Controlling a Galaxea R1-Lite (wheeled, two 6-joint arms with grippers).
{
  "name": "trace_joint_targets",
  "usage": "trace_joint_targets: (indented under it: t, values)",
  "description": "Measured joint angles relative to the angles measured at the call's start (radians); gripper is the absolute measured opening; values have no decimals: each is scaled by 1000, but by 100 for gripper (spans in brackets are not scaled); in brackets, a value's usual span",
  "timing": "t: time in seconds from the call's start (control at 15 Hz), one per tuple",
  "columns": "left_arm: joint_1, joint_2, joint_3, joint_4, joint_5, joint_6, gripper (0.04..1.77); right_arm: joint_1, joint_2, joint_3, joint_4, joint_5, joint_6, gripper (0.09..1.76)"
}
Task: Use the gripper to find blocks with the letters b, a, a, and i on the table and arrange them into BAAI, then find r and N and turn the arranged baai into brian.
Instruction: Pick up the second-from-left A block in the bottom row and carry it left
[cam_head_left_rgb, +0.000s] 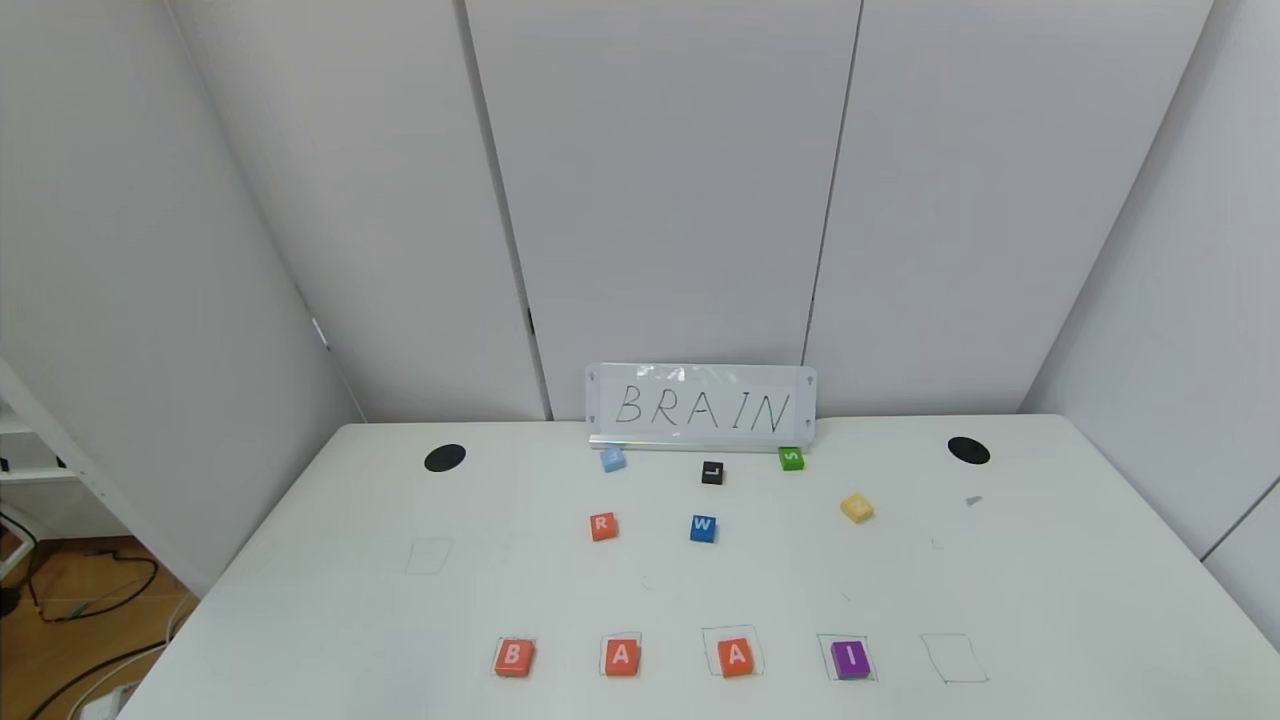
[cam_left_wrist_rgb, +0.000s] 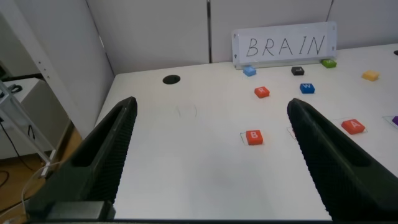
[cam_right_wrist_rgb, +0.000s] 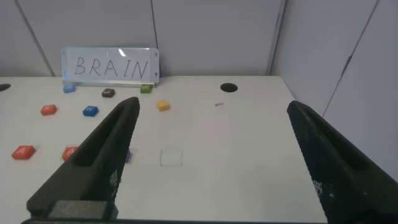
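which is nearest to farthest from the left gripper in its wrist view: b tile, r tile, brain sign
From the open left gripper:
1. B tile, just ahead, in the near row.
2. R tile, mid-table.
3. BRAIN sign, at the table's far edge by the wall.

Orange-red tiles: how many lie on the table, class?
4. B, A and a second A sit in the near row; R lies farther back, beside the blue W. None seem hidden.

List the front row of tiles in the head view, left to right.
B tile → first A tile → second A tile → purple I tile → empty drawn square.
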Motion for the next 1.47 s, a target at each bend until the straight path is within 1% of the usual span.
trace_joint_targets:
  t: [0.2,0.47,0.87,1.2,1.47]
  values:
    - [0,50,-83,0,1,3,172,0,61,-87,1,-2,0,171]
    - [-1,177,-213,6,2,19,172,0,171,-197,1,-1,0,171]
    - [-1,413,-460,38,3,26,172,0,368,-378,1,0,-1,171]
    - [-1,621,-633,42,1,28,172,-1,557,-526,45,1,-1,171]
    - [-1,791,-750,49,-17,26,172,-1,721,-620,52,3,-1,171]
